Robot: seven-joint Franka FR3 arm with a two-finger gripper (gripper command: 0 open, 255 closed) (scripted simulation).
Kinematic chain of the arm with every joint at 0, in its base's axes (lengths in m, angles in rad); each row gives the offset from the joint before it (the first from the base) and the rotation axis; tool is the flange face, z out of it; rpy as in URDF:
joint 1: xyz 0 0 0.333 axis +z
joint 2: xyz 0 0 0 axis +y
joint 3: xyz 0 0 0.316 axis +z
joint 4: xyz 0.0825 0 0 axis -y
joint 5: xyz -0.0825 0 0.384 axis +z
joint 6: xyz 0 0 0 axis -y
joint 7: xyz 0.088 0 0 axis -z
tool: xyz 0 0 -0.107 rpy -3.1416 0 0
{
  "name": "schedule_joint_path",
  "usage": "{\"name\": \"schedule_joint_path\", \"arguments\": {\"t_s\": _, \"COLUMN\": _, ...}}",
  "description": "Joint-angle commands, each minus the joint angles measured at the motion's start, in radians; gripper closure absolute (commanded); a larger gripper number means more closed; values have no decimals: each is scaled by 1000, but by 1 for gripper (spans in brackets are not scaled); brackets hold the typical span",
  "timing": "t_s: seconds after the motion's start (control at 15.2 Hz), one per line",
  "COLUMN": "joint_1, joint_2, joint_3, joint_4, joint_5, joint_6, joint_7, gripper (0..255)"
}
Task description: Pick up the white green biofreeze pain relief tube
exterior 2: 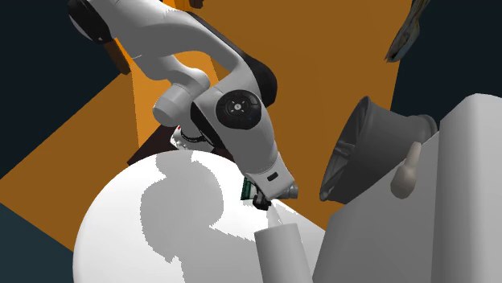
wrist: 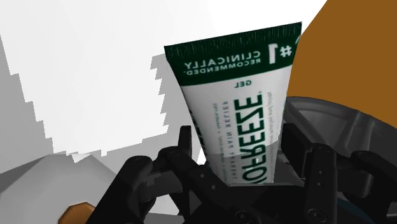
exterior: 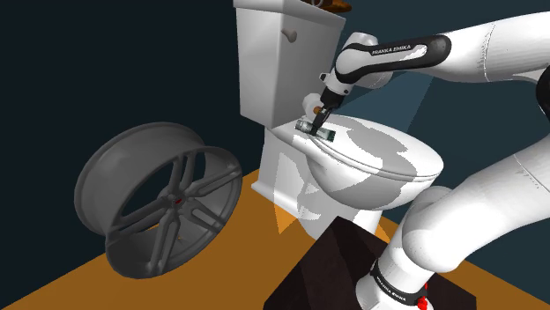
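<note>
Pinching the tube tight so it is not slipping, the gripper is holding it at the back of the toilet lid, upper middle of the shoulder view.

A white toilet with its lid closed stands on an orange-brown floor, its tank backing onto a dark blue wall. A grey car wheel rim stands tilted on the floor near the toilet's base, at the shoulder view's left. Something brown, perhaps a basket, sits on the tank's top edge. A paler patch lightens the wall behind the lid.
</note>
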Motion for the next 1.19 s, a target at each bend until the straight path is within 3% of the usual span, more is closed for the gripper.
{"name": "schedule_joint_path", "arguments": {"t_s": 0.0, "joint_1": 0, "joint_2": 0, "joint_3": 0, "joint_4": -2, "joint_5": 0, "joint_6": 0, "joint_7": 0, "gripper": 255}}
{"name": "schedule_joint_path", "arguments": {"t_s": 0.33, "joint_1": 0, "joint_2": 2, "joint_3": 0, "joint_4": 2, "joint_5": 0, "joint_6": -1, "joint_7": 1, "gripper": 255}}
{"name": "schedule_joint_path", "arguments": {"t_s": 1.12, "joint_1": 5, "joint_2": -10, "joint_3": 18, "joint_4": 153, "joint_5": 2, "joint_6": -163, "joint_7": 18, "gripper": 255}}
